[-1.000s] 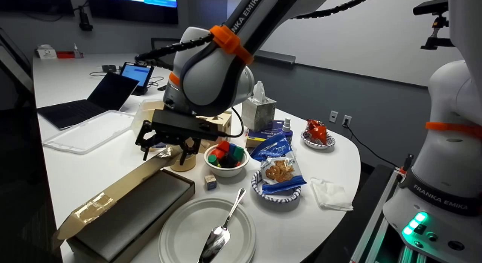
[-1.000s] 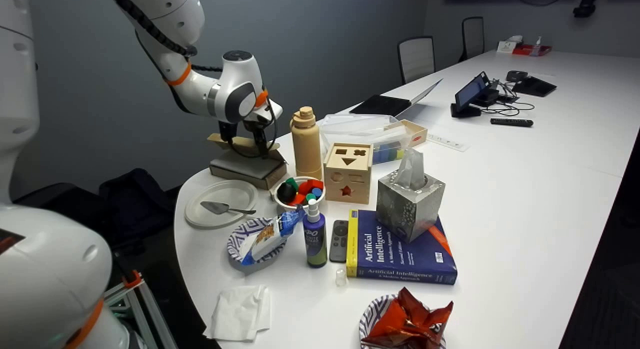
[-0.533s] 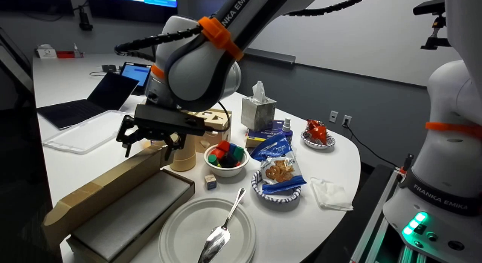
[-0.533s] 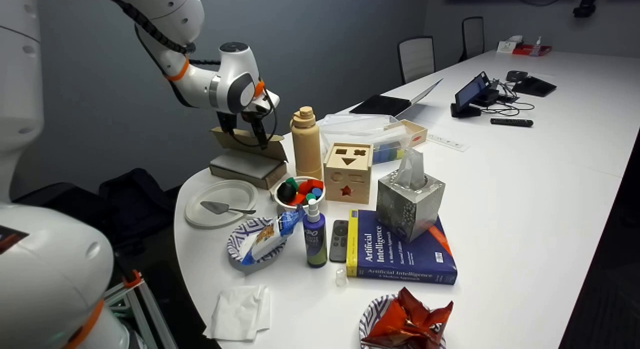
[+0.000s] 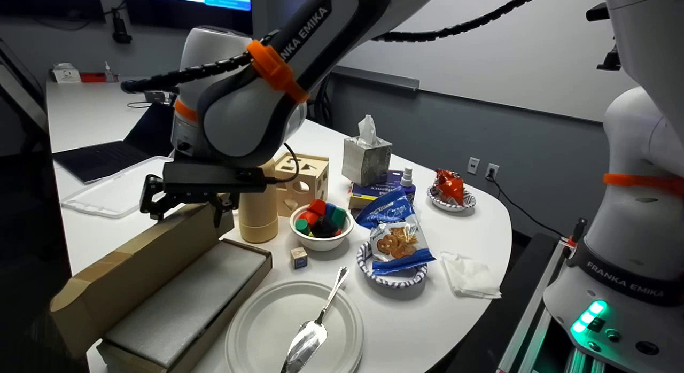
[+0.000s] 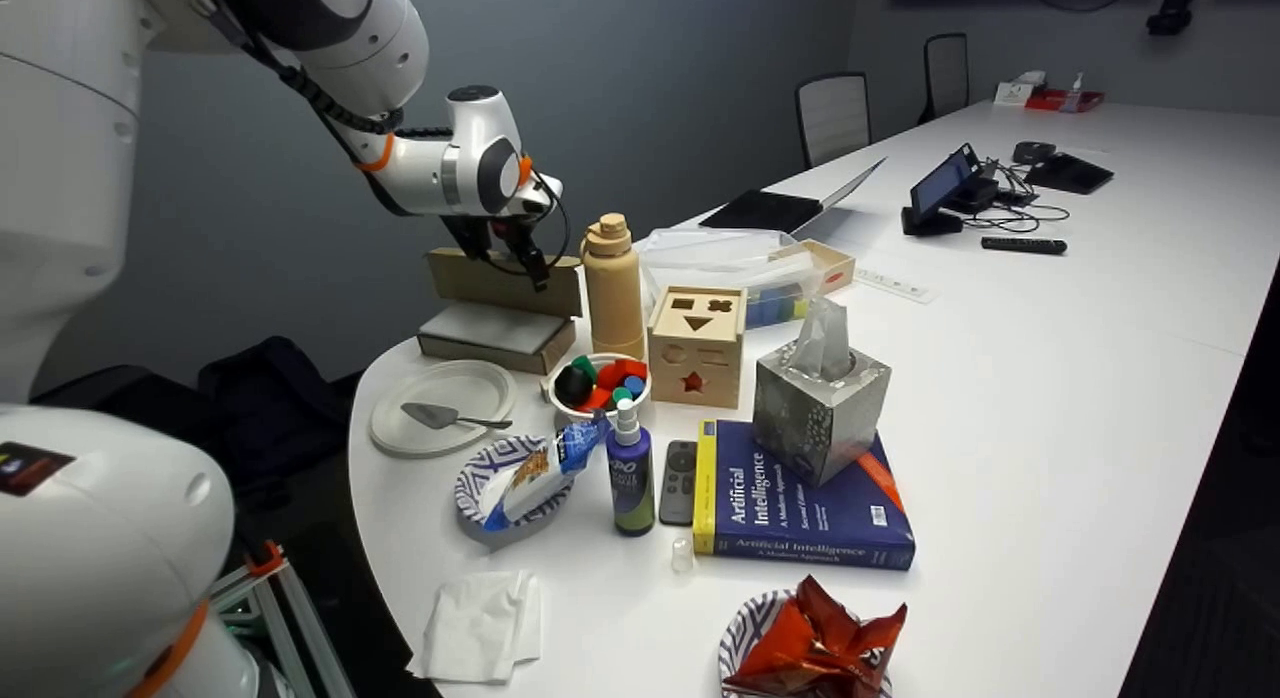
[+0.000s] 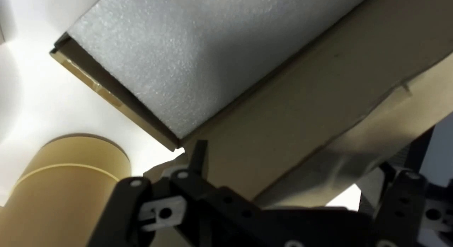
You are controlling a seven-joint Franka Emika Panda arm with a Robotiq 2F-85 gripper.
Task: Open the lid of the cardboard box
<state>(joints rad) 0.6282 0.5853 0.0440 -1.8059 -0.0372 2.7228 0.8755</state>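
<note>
Cake server (image 5: 314, 329) on the plate (image 5: 267, 320). Bowl (image 5: 319, 245) of colored blocks (image 5: 320, 218) near the tan bottle (image 6: 614, 293) and wooden shape sorter (image 6: 697, 340). Tissue box (image 6: 812, 418) on the blue book (image 6: 770, 518), remote (image 6: 678, 488) just beside. Blue snack bag (image 5: 398, 236) in patterned bowl (image 5: 393, 280).

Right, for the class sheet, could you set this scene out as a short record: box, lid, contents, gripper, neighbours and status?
main item: shallow brown cardboard box
cover: lid, raised, joined along one long edge
contents: pale foam-like sheet
end effector: Robotiq gripper, jaws apart, seemingly straddling the lid's upper edge; contact unclear
beside the box: round plate bearing a cake server; tan water bottle
also present: white bowl of coloured blocks; wooden shape-sorter cube
status: lid open, foam-like sheet exposed
</note>
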